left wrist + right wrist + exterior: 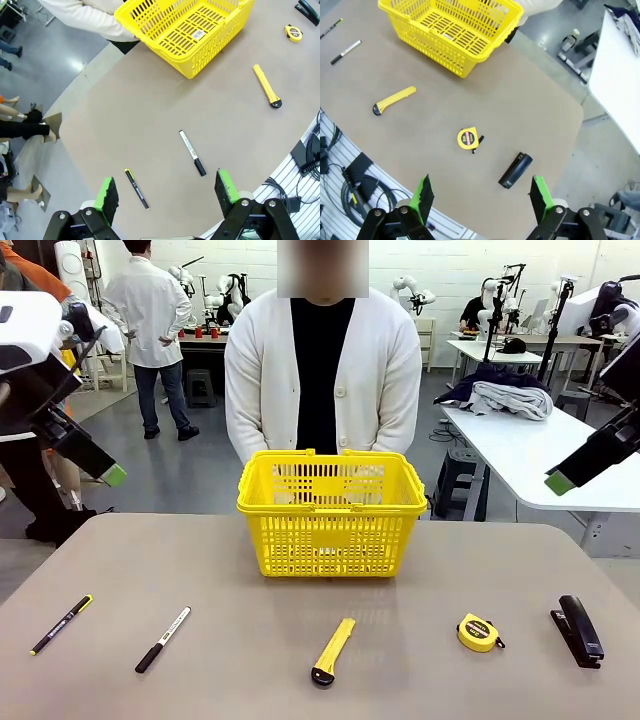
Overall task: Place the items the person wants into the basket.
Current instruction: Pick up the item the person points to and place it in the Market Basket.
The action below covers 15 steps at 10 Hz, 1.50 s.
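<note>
Across the tabletop (250,680): five tools in a row, one basket (332,515) behind.
Front: one pen (61,624), one marker (163,639), one utility knife (332,651), one tape measure (478,632), one stapler (579,630). Left wrist: left claw (167,192) spread wide, empty; basket sticker (198,34) unreadable. Right wrist: right claw (481,192) wide, empty.

The scene is lit brightly and evenly from overhead; a soft shadow is cast beneath the basket (330,540). The table (150,100) edge is bowed by wide-angle distortion in both wrist views.
</note>
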Motion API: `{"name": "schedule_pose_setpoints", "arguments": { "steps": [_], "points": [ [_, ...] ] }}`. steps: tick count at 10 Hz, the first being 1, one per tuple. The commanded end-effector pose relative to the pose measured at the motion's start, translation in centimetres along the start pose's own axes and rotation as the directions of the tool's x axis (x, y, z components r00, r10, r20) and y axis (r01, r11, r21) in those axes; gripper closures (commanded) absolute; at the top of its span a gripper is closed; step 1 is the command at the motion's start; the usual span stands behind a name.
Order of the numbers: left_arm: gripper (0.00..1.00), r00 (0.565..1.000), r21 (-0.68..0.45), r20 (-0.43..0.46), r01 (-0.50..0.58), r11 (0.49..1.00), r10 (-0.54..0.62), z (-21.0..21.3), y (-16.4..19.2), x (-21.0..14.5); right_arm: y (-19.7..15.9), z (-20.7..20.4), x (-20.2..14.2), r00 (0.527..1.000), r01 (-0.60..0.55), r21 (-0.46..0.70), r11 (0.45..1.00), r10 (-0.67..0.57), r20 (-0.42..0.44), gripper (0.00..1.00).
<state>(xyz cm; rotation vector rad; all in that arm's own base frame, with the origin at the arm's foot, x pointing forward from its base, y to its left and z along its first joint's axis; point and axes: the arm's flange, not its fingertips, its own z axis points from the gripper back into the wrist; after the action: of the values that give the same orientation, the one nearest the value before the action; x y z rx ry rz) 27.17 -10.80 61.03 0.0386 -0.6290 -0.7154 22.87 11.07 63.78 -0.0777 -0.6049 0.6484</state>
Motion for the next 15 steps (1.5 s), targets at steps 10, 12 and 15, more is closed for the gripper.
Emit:
{"name": "schedule_pose_setpoints", "arguments": {
  "steps": [10, 12, 15],
  "points": [
    [0.0, 0.97, -0.507, 0.218, 0.02, 0.862, 0.106, 4.3, 23.2, -7.8, -23.0, -0.5, -13.4, 0.944, 0.13, 0.577, 0.806, -0.28, 0.177, 0.0],
    [0.0, 0.932, -0.537, 0.296, -0.018, 0.843, 0.209, 3.9, 25.9, -11.9, -23.7, 1.3, -17.1, 0.905, 0.104, 0.571, 0.815, -0.316, 0.286, 0.0],
    [0.0, 0.906, -0.52, 0.329, -0.062, 0.852, 0.267, 4.5, 25.1, -14.8, -23.0, 3.4, -20.0, 0.887, 0.055, 0.554, 0.831, -0.295, 0.355, 0.0]
  ]
}}
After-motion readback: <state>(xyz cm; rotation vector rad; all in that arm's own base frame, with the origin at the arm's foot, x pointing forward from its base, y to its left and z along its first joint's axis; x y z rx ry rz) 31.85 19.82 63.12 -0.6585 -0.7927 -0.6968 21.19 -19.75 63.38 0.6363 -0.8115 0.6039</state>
